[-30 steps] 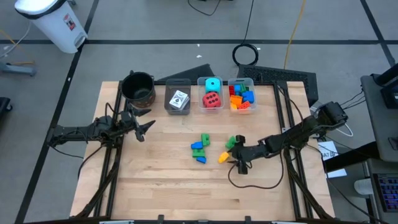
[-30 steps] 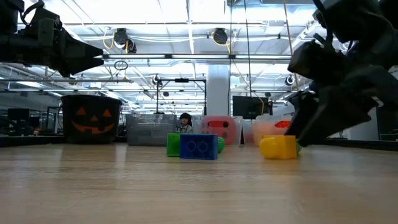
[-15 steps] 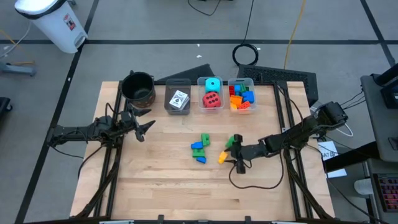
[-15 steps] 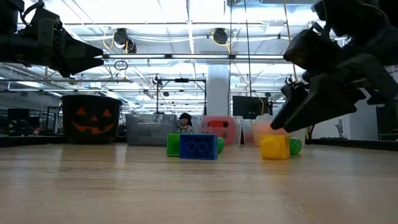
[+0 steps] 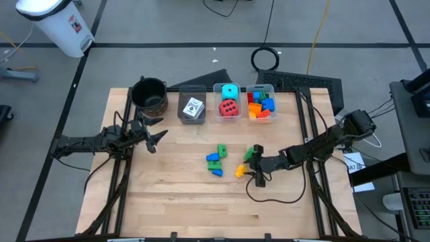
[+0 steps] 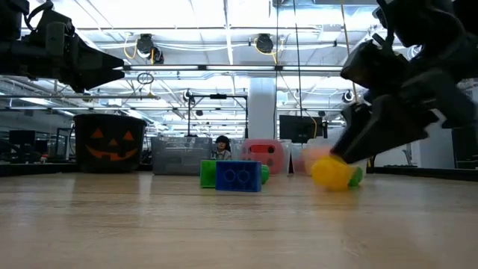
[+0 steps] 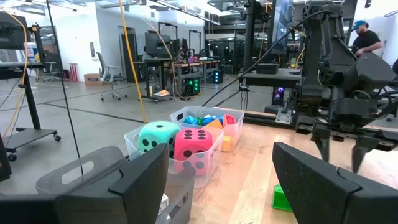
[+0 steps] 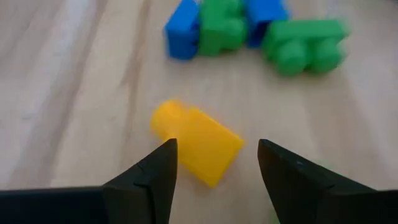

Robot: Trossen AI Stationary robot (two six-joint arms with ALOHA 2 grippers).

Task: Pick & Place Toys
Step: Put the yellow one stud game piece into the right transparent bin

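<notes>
A yellow brick (image 8: 196, 142) lies on the wooden table (image 5: 175, 195), right of centre. My right gripper (image 8: 217, 158) is open and slants down at it from the table's right, one finger on either side of the brick's near end. In the high view, a green brick (image 5: 249, 154) lies just beyond the right gripper (image 5: 256, 173). A cluster of blue and green bricks (image 5: 215, 160) lies at the table's middle. My left gripper (image 5: 158, 138) waits open above the table's left side, holding nothing. My right gripper has its fingers (image 8: 152, 177) on either side of the yellow brick's near corner (image 8: 211, 177), coming slanting down from the table's right. The brick lies on the table. I cannot tell whether either finger touches it.
Along the far edge stand a black pot (image 5: 149, 94), a grey bin with white cards (image 5: 193, 107), a clear bin with a red and a cyan cube (image 5: 229, 101), and a clear bin of bricks (image 5: 261, 104). A dark cable (image 5: 269, 198) loops on the table below the right gripper.
My right gripper has lifted its fingers a little off the table beside the yellow brick and now points less steeply down. The yellow brick shows blurred in the low view and has shifted slightly on the table.
</notes>
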